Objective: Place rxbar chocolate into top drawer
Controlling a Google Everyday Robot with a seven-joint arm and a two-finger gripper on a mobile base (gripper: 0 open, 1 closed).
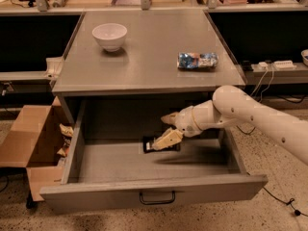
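Note:
The top drawer (96,191) is pulled out wide below the grey table top, its dark handle (157,198) at the centre of the front panel. The rxbar chocolate (150,144), a small dark flat bar, lies on the drawer floor near the back middle. My gripper (160,132) reaches into the drawer from the right, just above the bar. Its fingers are spread apart: the lower finger (166,139) lies over the bar's right end and the upper finger (168,118) points away from it. The bar's right part is hidden by the lower finger.
A white bowl (109,35) and a shiny blue-and-white packet (197,60) sit on the table top (144,66). An open cardboard box (24,138) stands on the floor left of the drawer. Cables and a power strip (274,64) lie at the right.

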